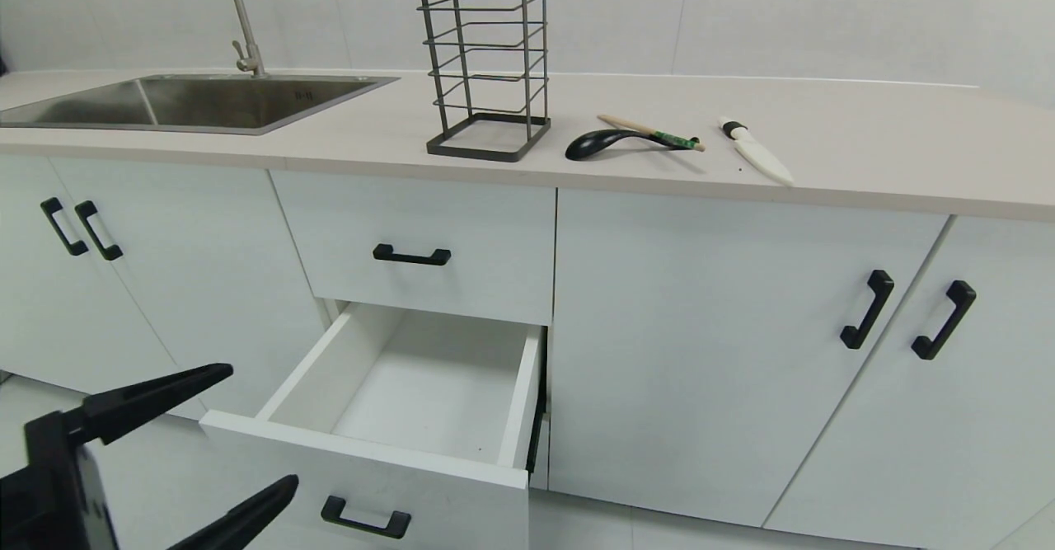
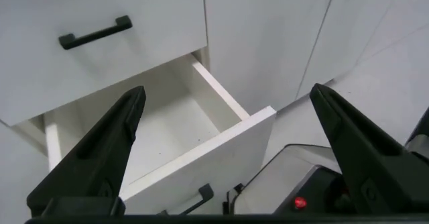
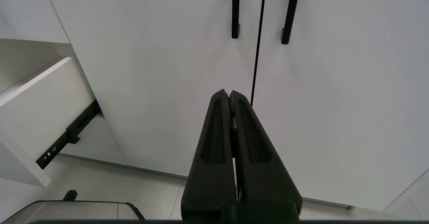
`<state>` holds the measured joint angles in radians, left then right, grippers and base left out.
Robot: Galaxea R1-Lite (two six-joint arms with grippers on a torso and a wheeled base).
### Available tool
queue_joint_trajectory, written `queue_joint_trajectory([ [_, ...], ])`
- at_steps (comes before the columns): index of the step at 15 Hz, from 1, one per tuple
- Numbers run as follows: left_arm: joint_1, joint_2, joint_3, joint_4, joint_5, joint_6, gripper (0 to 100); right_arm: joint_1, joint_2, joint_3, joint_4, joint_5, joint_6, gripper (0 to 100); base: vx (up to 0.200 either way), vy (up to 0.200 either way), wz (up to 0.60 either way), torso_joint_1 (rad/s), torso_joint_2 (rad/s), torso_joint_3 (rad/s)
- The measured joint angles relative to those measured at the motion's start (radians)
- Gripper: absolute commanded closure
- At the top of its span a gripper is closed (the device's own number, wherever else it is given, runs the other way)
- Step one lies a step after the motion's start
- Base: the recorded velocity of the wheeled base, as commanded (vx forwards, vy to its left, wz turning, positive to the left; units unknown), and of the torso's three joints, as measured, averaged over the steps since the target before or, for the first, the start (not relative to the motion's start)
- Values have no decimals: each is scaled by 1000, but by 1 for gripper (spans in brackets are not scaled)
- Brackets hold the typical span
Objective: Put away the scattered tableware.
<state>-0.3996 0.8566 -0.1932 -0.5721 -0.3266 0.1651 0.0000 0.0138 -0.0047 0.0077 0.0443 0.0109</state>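
On the countertop (image 1: 865, 138) lie a black spoon (image 1: 600, 143), a wooden stick (image 1: 651, 132) resting across its handle, and a white knife (image 1: 757, 151) with a black collar. Below, the lower drawer (image 1: 363, 458) stands pulled out with nothing inside; it also appears as the drawer (image 2: 201, 162) in the left wrist view. My left gripper (image 1: 260, 428) hangs low just left of the drawer front, fingers wide open; the same left gripper (image 2: 226, 96) holds nothing. My right gripper (image 3: 230, 94) is shut on nothing, facing the white cabinet doors (image 3: 322, 103).
A black wire rack (image 1: 486, 63) stands on the counter left of the spoon. A steel sink (image 1: 189, 103) with a tap (image 1: 235, 6) is at the far left. The upper drawer (image 1: 412, 255) is closed. The open drawer's side (image 3: 40, 96) juts out near the right gripper.
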Motion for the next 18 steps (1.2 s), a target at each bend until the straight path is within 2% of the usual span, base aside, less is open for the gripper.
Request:
queue_joint_trajectory([
  [2,32,-129,39,10,1,86,0,0,0,0,0,0,0,100,0,0,0,0,0,0],
  [4,98,-277,59,33,9,147,0,-1,0,0,0,0,0,100,0,0,0,0,0,0],
  [8,320,-567,79,156,29,189,0,0,0,0,0,0,1,100,0,0,0,0,0,0],
  [10,391,-674,106,200,37,200,0,-1,0,0,0,0,0,100,0,0,0,0,0,0],
  [11,409,-704,131,203,46,213,0,-1,0,0,0,0,1,100,0,0,0,0,0,0],
  [13,433,-756,177,236,145,313,0,-1,0,0,0,0,1,100,0,0,0,0,0,0],
  [14,436,-766,183,251,159,335,0,-1,0,0,0,0,1,100,0,0,0,0,0,0],
  [15,439,-777,188,269,181,345,0,-1,0,0,0,0,0,100,0,0,0,0,0,0],
  [16,439,-783,189,303,193,336,0,-1,0,0,0,0,0,100,0,0,0,0,0,0],
  [17,439,-787,190,392,201,312,0,-1,0,0,0,0,1,100,0,0,0,0,0,0],
  [18,438,-791,190,484,207,255,0,-1,0,0,0,0,1,100,0,0,0,0,0,0],
])
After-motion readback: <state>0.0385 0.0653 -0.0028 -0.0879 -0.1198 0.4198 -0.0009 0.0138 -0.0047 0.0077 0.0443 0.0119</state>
